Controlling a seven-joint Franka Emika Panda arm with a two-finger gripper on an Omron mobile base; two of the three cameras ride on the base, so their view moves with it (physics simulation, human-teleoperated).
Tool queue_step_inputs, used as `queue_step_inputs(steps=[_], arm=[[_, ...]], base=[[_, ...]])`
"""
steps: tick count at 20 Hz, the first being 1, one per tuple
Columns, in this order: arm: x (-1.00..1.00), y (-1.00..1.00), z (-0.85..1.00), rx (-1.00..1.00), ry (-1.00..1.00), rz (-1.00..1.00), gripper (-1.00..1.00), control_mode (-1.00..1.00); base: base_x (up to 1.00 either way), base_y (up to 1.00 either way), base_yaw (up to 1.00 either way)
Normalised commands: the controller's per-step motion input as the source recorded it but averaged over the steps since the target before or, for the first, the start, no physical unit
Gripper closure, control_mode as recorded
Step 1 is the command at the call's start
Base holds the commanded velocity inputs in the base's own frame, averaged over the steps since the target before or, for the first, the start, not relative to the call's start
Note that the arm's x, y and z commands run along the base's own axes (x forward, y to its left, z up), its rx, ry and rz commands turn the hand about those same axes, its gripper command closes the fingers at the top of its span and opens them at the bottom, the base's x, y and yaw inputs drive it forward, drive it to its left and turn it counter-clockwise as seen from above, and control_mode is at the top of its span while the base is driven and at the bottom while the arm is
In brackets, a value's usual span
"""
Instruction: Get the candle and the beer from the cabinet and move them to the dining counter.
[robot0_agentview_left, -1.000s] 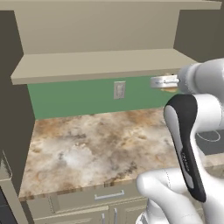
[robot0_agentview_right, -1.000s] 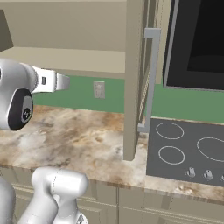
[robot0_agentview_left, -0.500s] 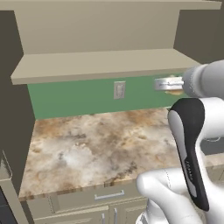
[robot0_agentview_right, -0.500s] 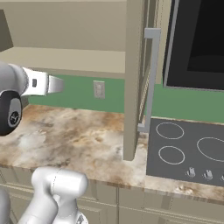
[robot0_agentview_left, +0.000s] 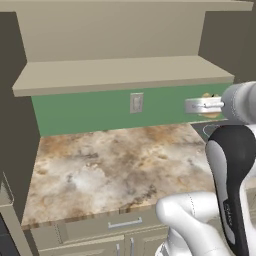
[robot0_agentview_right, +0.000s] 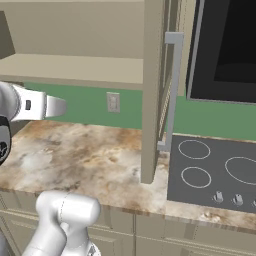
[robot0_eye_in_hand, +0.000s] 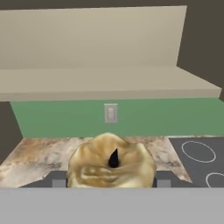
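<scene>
In the hand view the candle (robot0_eye_in_hand: 111, 167) sits nearest, a squat golden-brown lump between the two light-grey fingertips (robot0_eye_in_hand: 58, 180), which press against its left and right sides. The gripper (robot0_eye_in_hand: 111, 181) is closed on it at a middling width. Its dark wick (robot0_eye_in_hand: 114, 158) points up and slightly toward the camera, so the candle's short axis stands roughly upright; it is wider than it is tall.

In the left base view the candle (robot0_agentview_left: 210, 105) shows as a golden patch just beyond the hand, held in the air above the stone worktop (robot0_agentview_left: 115, 165) and below the cabinet (robot0_agentview_left: 120, 75) shelf.

Beyond it, the black cooktop (robot0_agentview_right: 215, 170) lies to the right, then the green wall with a white socket plate (robot0_eye_in_hand: 110, 113). The open cabinet door (robot0_agentview_right: 152, 90) with its grey bar handle (robot0_agentview_right: 172, 90) hangs near the middle of the right base view.
</scene>
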Motion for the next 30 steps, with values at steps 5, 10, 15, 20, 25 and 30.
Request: queue_step_inputs(steps=[5,10,15,20,25,30], arm=[[-0.24,0.00,0.00,0.00,0.00,0.00,1.00,-1.00],[-0.09,0.00,0.00,0.00,0.00,0.00,1.00,1.00],[0.00,0.00,0.00,0.00,0.00,0.00,1.00,1.00],[0.00,0.00,0.00,0.00,0.00,0.00,1.00,1.00],[0.00,0.00,0.00,0.00,0.00,0.00,1.00,1.00],[0.00,0.00,0.00,0.00,0.00,0.00,1.00,1.00]], base=[[0.00,0.00,0.00],[-0.25,0.00,0.00],[-0.95,-0.02,0.08],[-1.00,0.00,0.29],[-0.92,0.00,0.74],[-0.40,0.01,0.98]])
